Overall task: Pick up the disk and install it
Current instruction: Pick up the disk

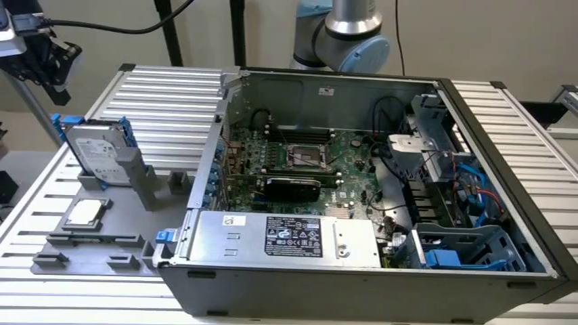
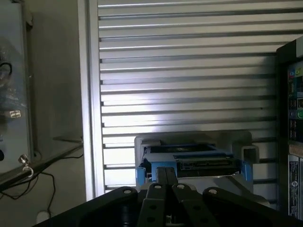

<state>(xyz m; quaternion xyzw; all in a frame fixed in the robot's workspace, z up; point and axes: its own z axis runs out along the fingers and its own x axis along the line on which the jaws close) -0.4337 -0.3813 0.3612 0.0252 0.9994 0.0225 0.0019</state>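
Note:
The disk (image 1: 93, 154) stands upright on its edge in a grey holder (image 1: 135, 177) at the exterior view's left, outside the computer case. It is silver-grey with a white label and blue side rails. My black gripper (image 1: 59, 87) hangs above and a little to the left of it, apart from it. In the wrist view the disk (image 2: 191, 158) appears edge-on just beyond my gripper (image 2: 165, 176). The two fingers meet with nothing between them.
The open computer case (image 1: 505, 135) takes up the centre and right, with a motherboard (image 1: 307, 159), a silver power supply box (image 1: 284, 237) with a black label and a blue drive bay (image 1: 465, 247). A small silver chip (image 1: 84, 212) lies on the grey fixture tray (image 1: 91, 247) on the slatted table (image 1: 162, 88).

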